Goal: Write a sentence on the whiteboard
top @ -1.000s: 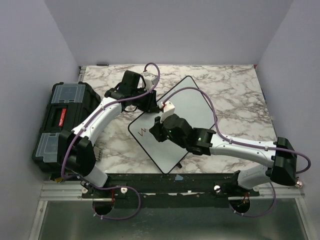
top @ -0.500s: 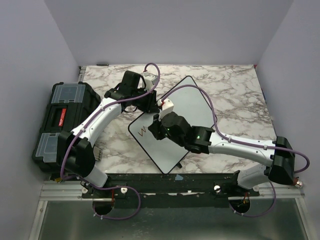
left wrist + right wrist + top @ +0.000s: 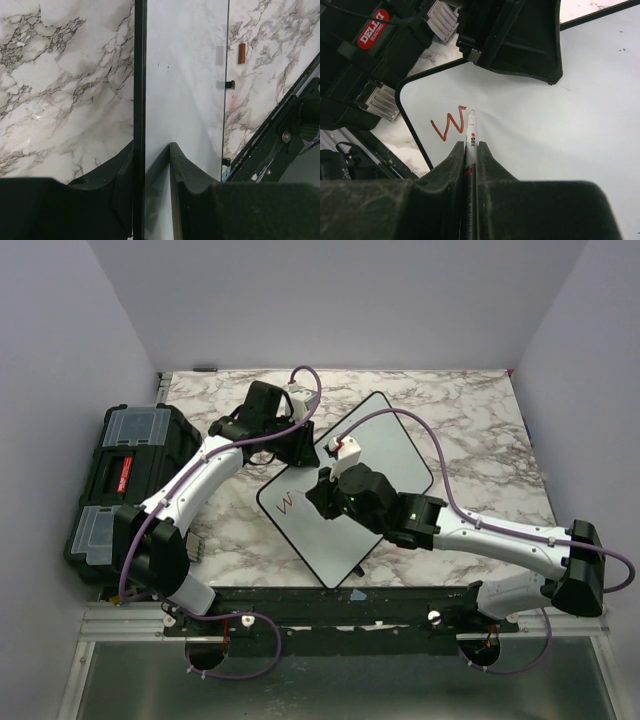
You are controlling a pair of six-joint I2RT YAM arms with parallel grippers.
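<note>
Clamping marker (image 3: pixel 471 134) in right jaws, tip just right of red "W" (image 3: pixel 449 124) on whiteboard (image 3: pixel 560 130), frame centre-left. Pinching whiteboard rim in left jaws.

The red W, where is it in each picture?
Top external: left of center, the red W at the whiteboard's left corner.
Left wrist: not in it.
Right wrist: left of center, beside the marker's tip.
Shared landmark: the whiteboard's black rim.
</note>
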